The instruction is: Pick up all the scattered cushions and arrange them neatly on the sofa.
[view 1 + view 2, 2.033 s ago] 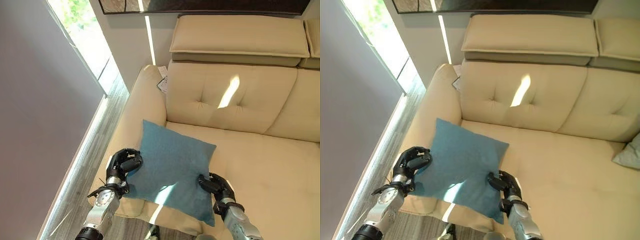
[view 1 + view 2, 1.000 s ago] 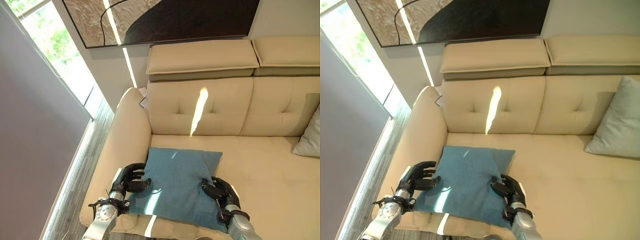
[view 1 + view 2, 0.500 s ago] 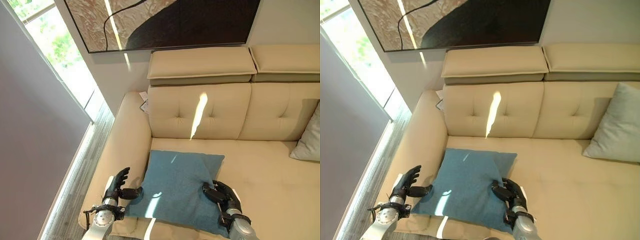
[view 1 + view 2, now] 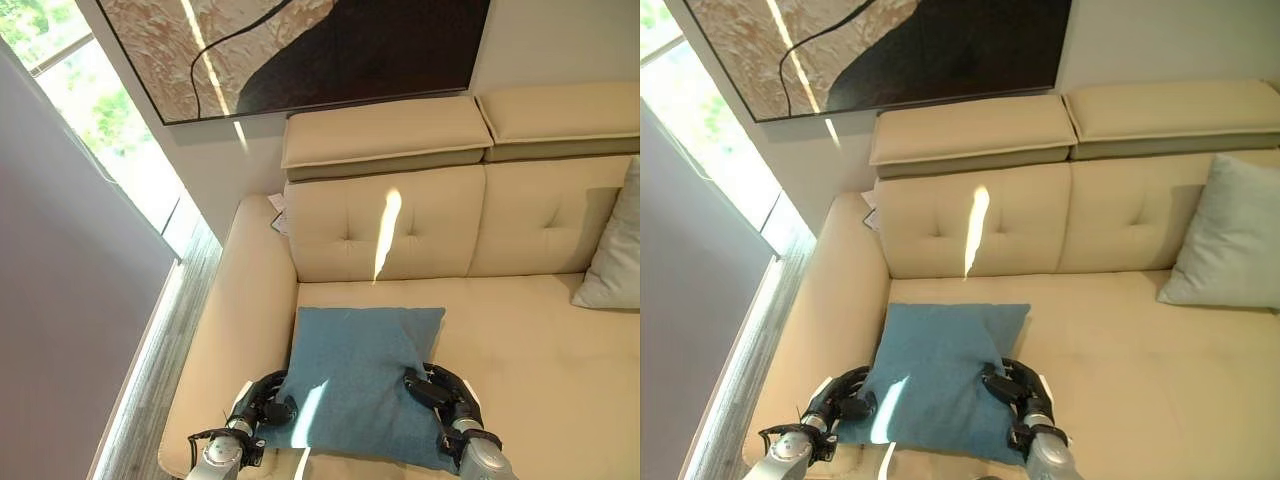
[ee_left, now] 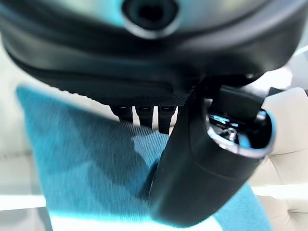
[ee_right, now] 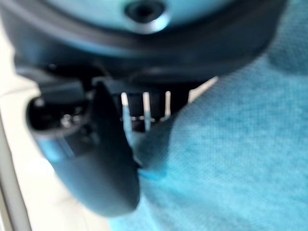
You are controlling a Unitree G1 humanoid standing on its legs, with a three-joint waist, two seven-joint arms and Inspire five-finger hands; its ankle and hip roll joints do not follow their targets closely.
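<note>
On sofa, blue cushion, no legible writing

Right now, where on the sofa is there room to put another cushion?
The seat between the blue cushion and the pale cushion is bare. The near left end is crowded: the left hand is open beside the blue cushion and the right hand grips it there.

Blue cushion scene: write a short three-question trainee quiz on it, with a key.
1. True or false: the blue cushion lies flat on the sofa seat.
2. Which hands pinch the blue cushion? A) left hand alone B) right hand alone C) both
3. Fill in: the pale grey cushion leans against the sofa's ____.

Key: 1 true; 2 B; 3 backrest.
</note>
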